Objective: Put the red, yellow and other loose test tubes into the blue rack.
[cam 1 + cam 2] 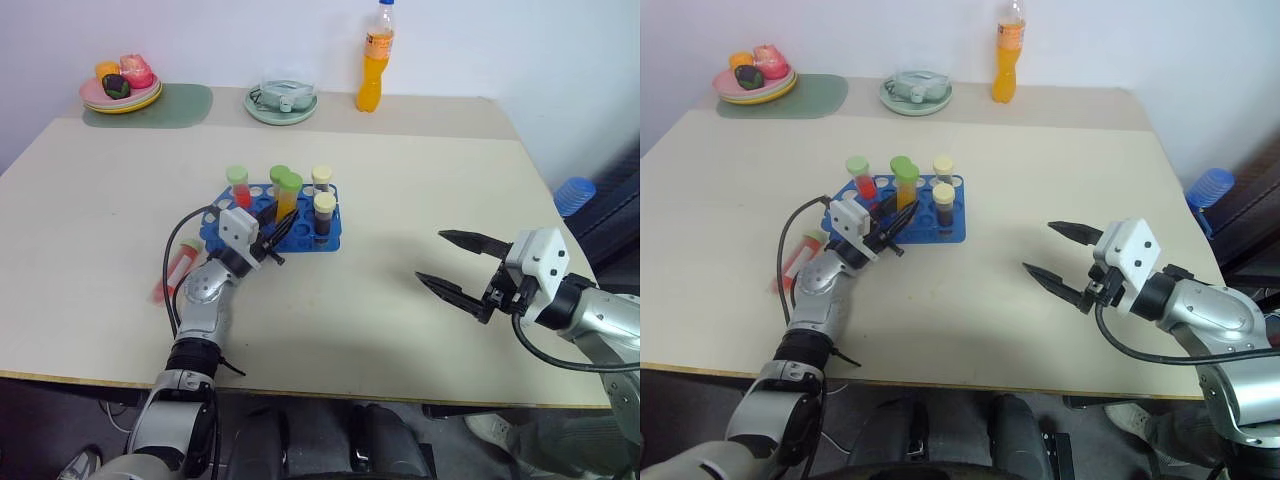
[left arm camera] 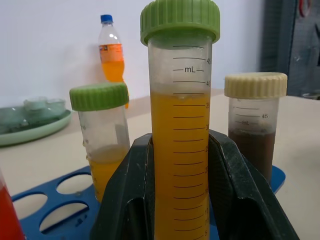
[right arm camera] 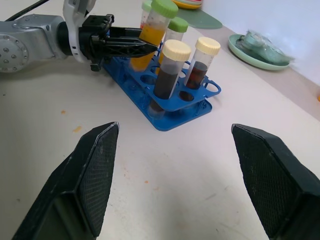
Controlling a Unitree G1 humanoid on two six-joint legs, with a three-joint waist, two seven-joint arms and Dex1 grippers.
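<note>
While the left tool clenches the yellow-orange tube over the blue rack, keep it upright and seated before releasing; the right tool waits released above the bench.

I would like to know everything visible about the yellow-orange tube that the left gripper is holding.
The yellow-orange tube is a clear plastic tube with a ribbed green screw cap and printed mL marks. Orange-yellow liquid fills most of it. It stands upright over the blue rack, among other capped tubes. The two black fingers of the left gripper are shut on its lower body, one on each side. Whether its bottom already sits in a hole cannot be seen.
</note>
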